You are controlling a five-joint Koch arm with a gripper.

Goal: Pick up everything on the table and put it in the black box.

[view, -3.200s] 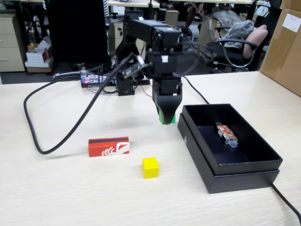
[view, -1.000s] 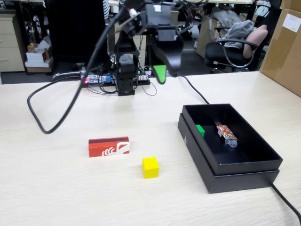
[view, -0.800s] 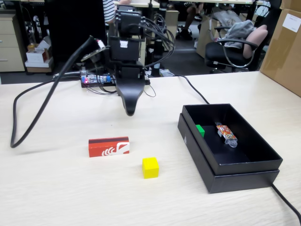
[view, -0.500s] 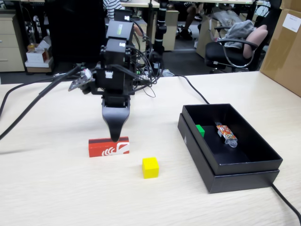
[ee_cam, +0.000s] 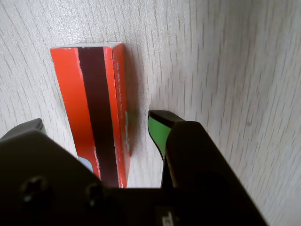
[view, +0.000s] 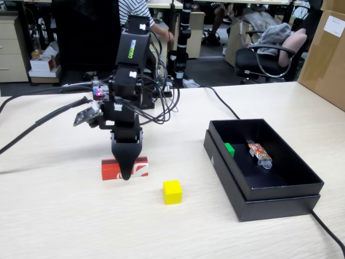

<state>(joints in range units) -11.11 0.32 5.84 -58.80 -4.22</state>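
A light beige wood-grain tabletop point(view: 70, 216) fills the foreground, with an office of chairs and desks behind it. On it lies a long red rectangular box with a white logo and dark stripe point(view: 141, 167), left of centre in the fixed view. The black Koch arm point(view: 129, 81) bends forward and points its gripper point(view: 125, 174) straight down over the middle of that box, the tip at the box's front face. In the wrist view the gripper point(ee_cam: 94, 125) straddles the red box point(ee_cam: 96, 122): its jaws stand apart, a green-padded finger point(ee_cam: 157, 132) just beside the box's right edge and the other finger at the lower left, with a narrow gap of table showing between pad and box, so nothing is clamped.

A small yellow cube point(view: 172, 192) sits near the red box, to its right and closer to the camera. Farther right stands a shallow matte black cardboard box nested in its lid point(view: 280, 202). Inside it a small green cube point(view: 229, 149) rests against the left wall, apart from a colourful wrapped packet with clear ends point(view: 260, 153). A thick black cable point(view: 38, 127) trails off left from the arm.

The fixed view hides the gripper's opening; only the wrist view shows it.
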